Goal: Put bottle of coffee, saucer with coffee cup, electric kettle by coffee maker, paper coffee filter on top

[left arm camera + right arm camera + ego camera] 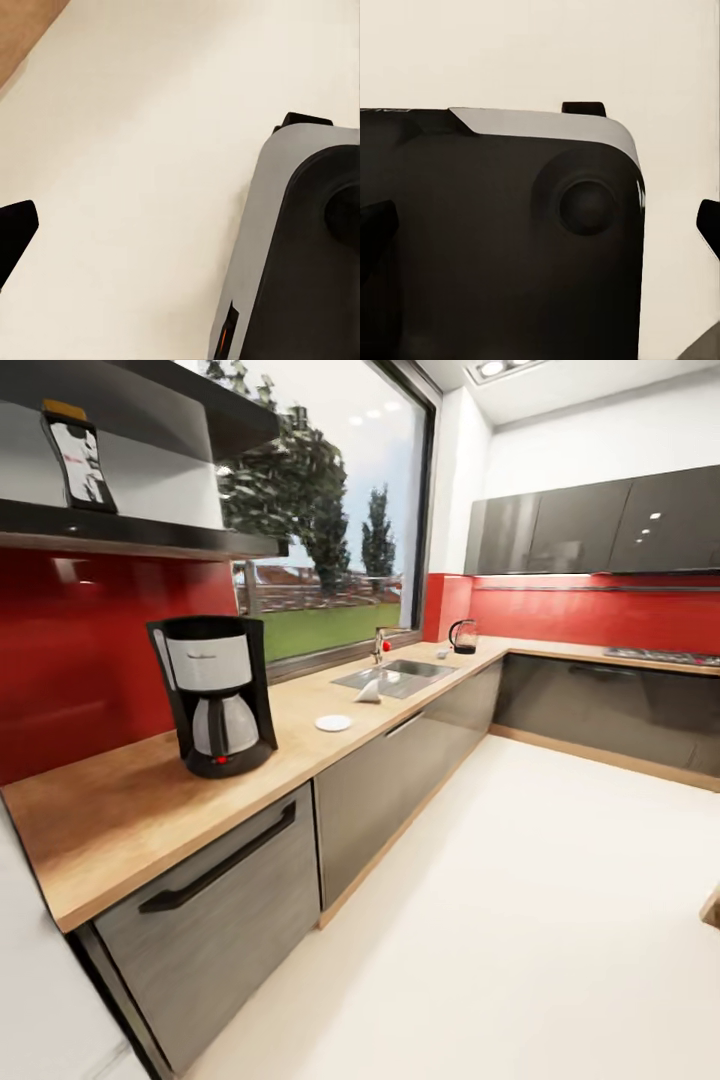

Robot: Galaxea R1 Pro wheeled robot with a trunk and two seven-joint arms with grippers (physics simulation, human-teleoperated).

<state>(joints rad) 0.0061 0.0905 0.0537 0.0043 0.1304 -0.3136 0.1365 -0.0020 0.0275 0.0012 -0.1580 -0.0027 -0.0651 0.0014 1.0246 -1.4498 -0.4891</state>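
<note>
Coffee maker (214, 695): stands upright on the table (120, 810) at the left of the head view, before the red back wall; silver carafe in its bay, red switch at its base.
Bottle of coffee (78, 455): on the dark kitchen shelf (140, 532) at the upper left of the head view, above the coffee maker; dark jar, gold lid, white label.
Saucer (333, 723): flat white disc on the table, right of the coffee maker and well apart from it, near the front edge.
Paper coffee filter (368, 691): small white cone-like piece at the near edge of the sink (395, 676), beyond the saucer.
Coffee cup (443, 653): a tiny pale thing on the table past the sink, too small to tell with certainty.
Electric kettle (462, 635): far end of the table, in the corner by the window (330, 510), upright on its black base.
Left end effector (15, 240): one black fingertip shows at the left edge of the left wrist view, over the cream floor (150, 150); spread or pressed together cannot be told.
Right end effector (540, 225): black fingertips at both side edges of the right wrist view, spread wide, nothing between them but the robot's grey and black base (510, 240) beneath.
Floor: cream, beside the grey cabinet fronts (220, 920).
</note>
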